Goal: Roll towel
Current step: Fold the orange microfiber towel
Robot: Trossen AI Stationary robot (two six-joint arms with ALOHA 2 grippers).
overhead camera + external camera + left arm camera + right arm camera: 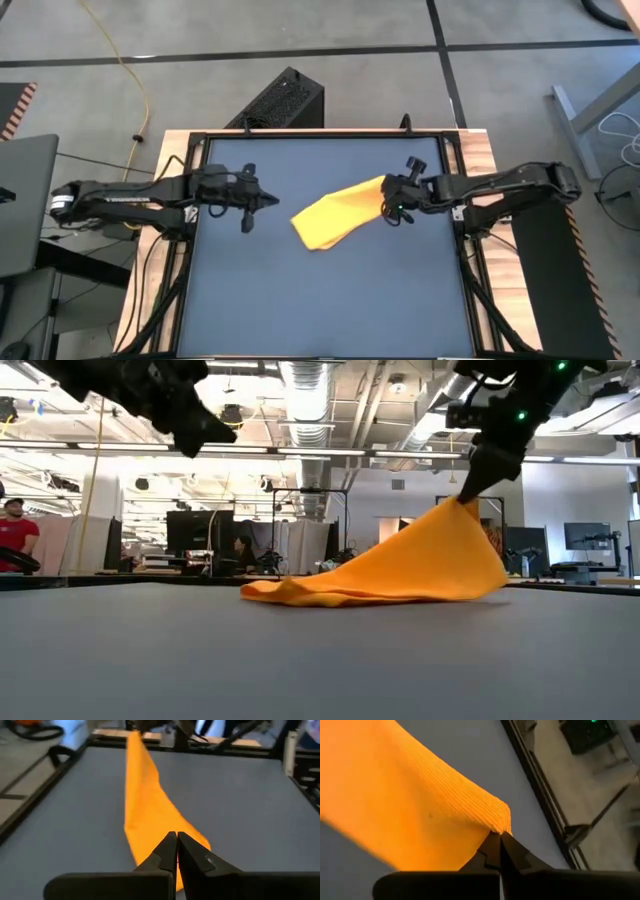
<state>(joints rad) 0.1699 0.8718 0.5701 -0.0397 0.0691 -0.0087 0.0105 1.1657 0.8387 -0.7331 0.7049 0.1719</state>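
Observation:
The yellow towel (335, 215) lies near the middle of the dark blue table (300, 310), drawn up into a peak at its right end. My right gripper (388, 202) is shut on that raised end and shows at the top right of the low view (466, 490). My left gripper (274, 203) hovers shut and empty above the table, just left of the towel's low end, and shows high at the left in the low view (226, 432). In the left wrist view the shut fingertips (176, 840) point at the towel (145, 805) without touching it. My right gripper pinches a corner of the towel (501, 826) between its two fingertips, at the cloth's right end. The fingers slant down from the table's right side. That corner is lifted (462, 508); the cloth slopes down from it, and the left part (300, 592) lies on the table.
A black box (285, 98) stands just beyond the table's far edge. Black frame rails (455, 170) run along the table's sides. A dark laptop (20, 200) sits off the left edge. A person (15, 535) shows in the room beyond.

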